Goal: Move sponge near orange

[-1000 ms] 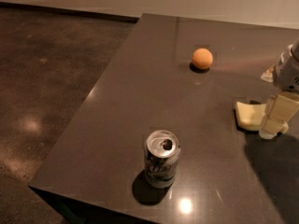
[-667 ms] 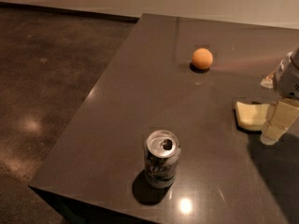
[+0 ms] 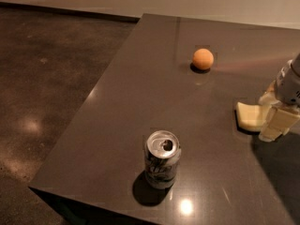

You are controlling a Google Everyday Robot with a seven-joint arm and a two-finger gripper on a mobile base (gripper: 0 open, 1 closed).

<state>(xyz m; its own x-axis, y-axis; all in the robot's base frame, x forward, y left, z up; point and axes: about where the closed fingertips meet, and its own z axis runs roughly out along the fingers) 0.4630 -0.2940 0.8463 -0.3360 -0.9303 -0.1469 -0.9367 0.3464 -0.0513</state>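
The pale yellow sponge (image 3: 248, 116) lies flat on the dark table (image 3: 140, 102) near its right side. The orange (image 3: 203, 59) sits farther back on the table, well apart from the sponge. My gripper (image 3: 272, 110) comes in from the right edge of the view and is down at the sponge's right end. Its cream fingers (image 3: 278, 123) are apart, one in front of the sponge's end and one behind it. The sponge's right end is hidden by the gripper.
A silver drink can (image 3: 161, 158) stands upright near the table's front edge, left of the sponge. The table's left edge runs diagonally and drops to a dark polished floor (image 3: 47, 88).
The gripper has shifted slightly down and to the right at the sponge's end. The sponge, orange and can have not moved.
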